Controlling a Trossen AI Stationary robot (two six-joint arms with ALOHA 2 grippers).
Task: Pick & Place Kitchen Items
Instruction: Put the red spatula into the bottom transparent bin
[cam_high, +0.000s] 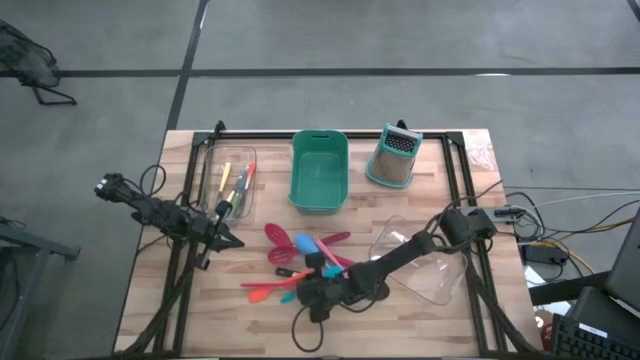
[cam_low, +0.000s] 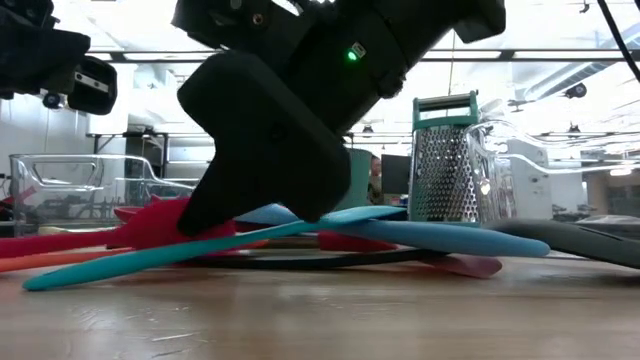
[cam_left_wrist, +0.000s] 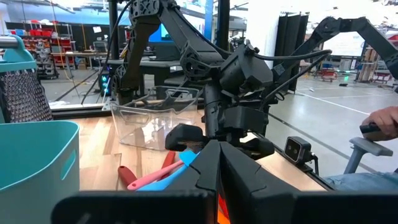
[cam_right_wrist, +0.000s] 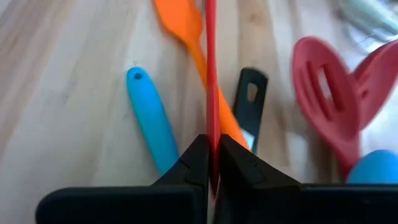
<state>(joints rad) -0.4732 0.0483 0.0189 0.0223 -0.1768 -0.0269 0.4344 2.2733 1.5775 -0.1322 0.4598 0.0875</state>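
Note:
Several red, pink, blue, orange and black utensils lie in a crossed pile on the wooden table's near middle. My right gripper is down on the pile's near end and shut on a thin red handle. A blue handle, an orange tool, a black handle and a red slotted spatula lie around it. My left gripper is shut, left of the pile, by the near end of a clear container that holds thin yellow, orange and red tools. An orange sliver shows far back between its fingers. My right gripper pinches the thin red handle between its two fingers. The fingers come slanting down from the table's right. The handle runs straight on ahead of the fingertips, across the orange tool and along the table. My left gripper: whether it holds the orange sliver, I cannot tell.
A teal bin stands at the far middle, a teal-framed box grater to its right. A second clear container stands upright under my right arm. Black frame rails run along both sides. A person's hand shows beyond the table.

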